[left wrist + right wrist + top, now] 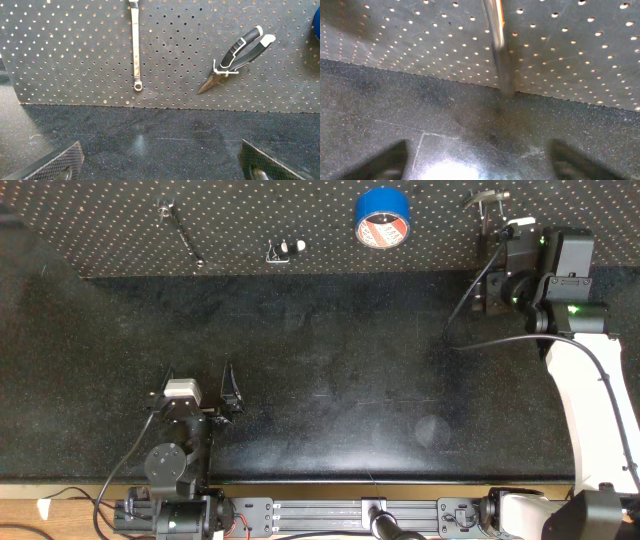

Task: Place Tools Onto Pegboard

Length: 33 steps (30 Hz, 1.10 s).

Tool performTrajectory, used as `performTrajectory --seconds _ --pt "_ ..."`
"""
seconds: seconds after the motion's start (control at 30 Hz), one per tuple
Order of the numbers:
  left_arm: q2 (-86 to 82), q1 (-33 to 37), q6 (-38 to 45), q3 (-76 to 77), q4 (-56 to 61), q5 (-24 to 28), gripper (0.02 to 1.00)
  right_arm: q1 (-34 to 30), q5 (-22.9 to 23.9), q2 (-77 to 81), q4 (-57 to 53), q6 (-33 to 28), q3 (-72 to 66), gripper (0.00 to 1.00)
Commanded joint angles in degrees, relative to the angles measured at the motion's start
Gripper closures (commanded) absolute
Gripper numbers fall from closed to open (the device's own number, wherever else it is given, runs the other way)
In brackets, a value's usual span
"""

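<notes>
Steel shaft (496, 30) of a tool hangs upright on the pegboard (580, 55), dead ahead of your right gripper (479, 156), whose jaws stand wide apart, holding nothing. Your left gripper (160, 162), likewise spread and empty, sits well apart over the mat (150, 130), facing the hung wrench (135, 45) and pliers (235, 57).
</notes>
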Motion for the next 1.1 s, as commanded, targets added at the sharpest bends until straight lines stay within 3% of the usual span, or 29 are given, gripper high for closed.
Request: performTrajectory --seconds 0.03,0.1,0.2,0.33,0.4,0.5,0.63,1.1 --pt "-0.42 -0.2 -0.26 -0.11 -0.37 0.63 0.025 0.28 -0.31 -8.81 -0.57 0.33 -4.96 0.018" --pt "-0.42 -0.2 -0.28 -0.11 -0.37 0.63 0.023 0.28 -0.33 -20.15 6.27 0.35 -18.08 0.02" --pt "-0.42 -0.2 -0.26 -0.11 -0.37 0.63 0.023 0.26 -0.33 -43.67 25.9 0.39 -44.68 0.02" --pt "-0.42 -0.2 -0.28 -0.11 -0.37 0.63 0.023 0.17 1.81 -59.21 45.66 9.57 -61.55 0.02" --pt "-0.42 -0.2 -0.28 -0.11 -0.37 0.63 0.023 0.28 2.01 -64.17 46.07 9.6 -63.65 0.023" --pt "-0.42 -0.2 -0.28 -0.11 -0.37 0.63 0.023 1.2 6.16 -71.87 41.92 11.06 -63.63 0.023" --pt "-0.42 -0.2 -0.26 -0.11 -0.37 0.63 0.023 1.27 6.29 -81.96 25.9 11.08 -63.63 0.023" --pt "-0.42 -0.2 -0.26 -0.11 -0.37 0.63 0.023 3.87 6.32 -82.2 25.94 12.96 -63.63 0.023"
